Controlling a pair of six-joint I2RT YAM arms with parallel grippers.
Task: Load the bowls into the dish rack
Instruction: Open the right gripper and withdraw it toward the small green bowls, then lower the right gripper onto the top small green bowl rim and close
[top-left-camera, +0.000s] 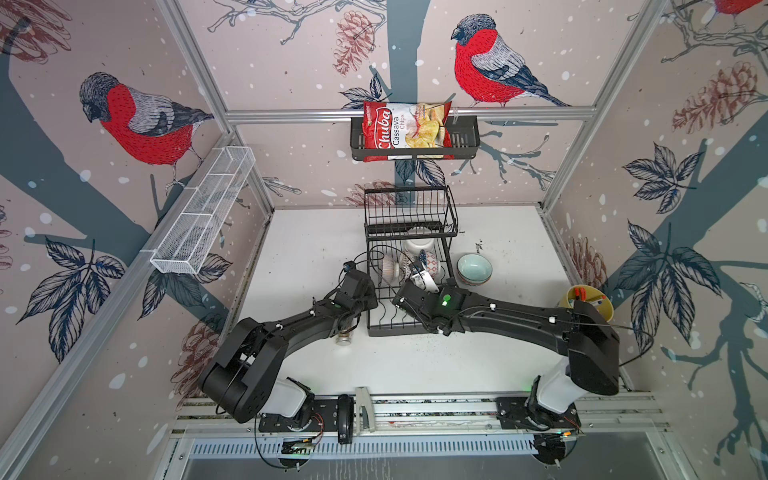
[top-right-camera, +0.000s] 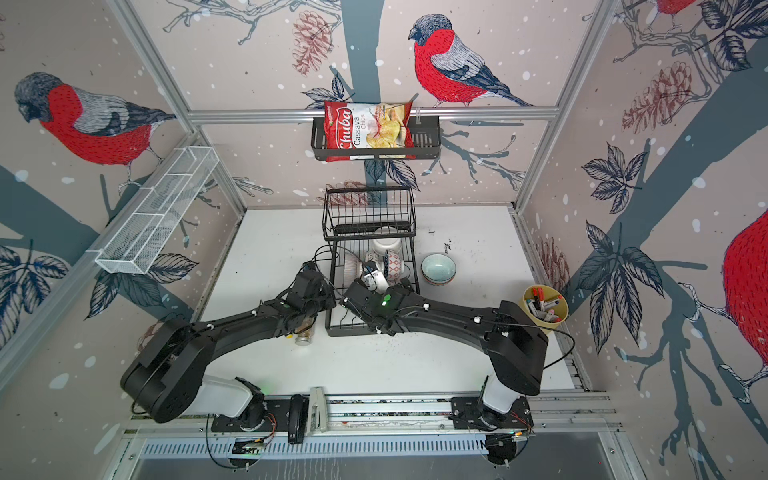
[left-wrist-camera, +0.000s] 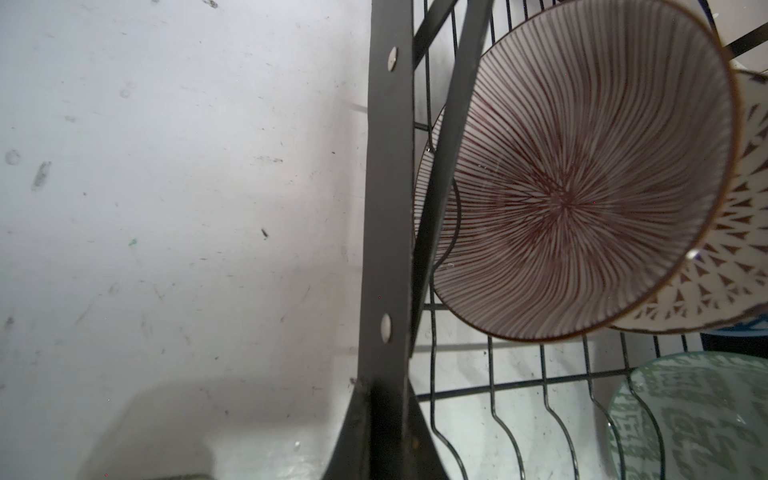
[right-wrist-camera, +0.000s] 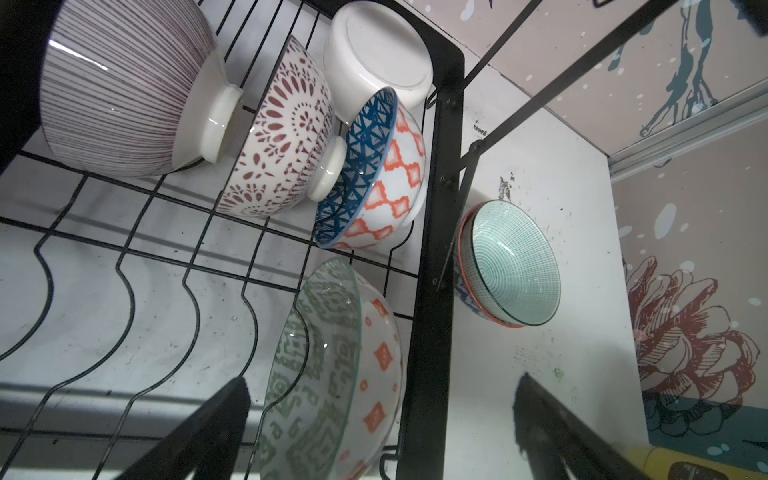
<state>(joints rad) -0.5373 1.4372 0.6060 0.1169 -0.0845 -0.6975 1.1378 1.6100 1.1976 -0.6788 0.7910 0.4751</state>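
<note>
Five bowls (right-wrist-camera: 282, 137) were seen in the lower grid of the dish rack (right-wrist-camera: 432, 291), with the green-patterned bowl (right-wrist-camera: 328, 374) untouched between the widely parted right fingers (right-wrist-camera: 208, 428). A teal bowl (right-wrist-camera: 511, 262) was seen on the bench (right-wrist-camera: 582, 340) just beside the rack. The left fingers were closed on the rack's side bar.

Not a home kitchen but a robotics test cell. Aluminium framing (top-left-camera: 291, 115) carries panels of bullfinch wallpaper (top-left-camera: 486, 62), and two black arms, left (top-left-camera: 291, 328) and right (top-left-camera: 519, 320), are bolted to a rail (top-left-camera: 436, 405) along the near edge of a scuffed white table (top-left-camera: 299, 249). Household props dress the set: a chips bag (top-left-camera: 401, 131) in a wall basket (top-left-camera: 465, 143), a white mesh shelf (top-left-camera: 203, 212), a wire dish rack (top-left-camera: 409, 208) and, at the table's right edge, a pot of markers (top-left-camera: 586, 301).
</note>
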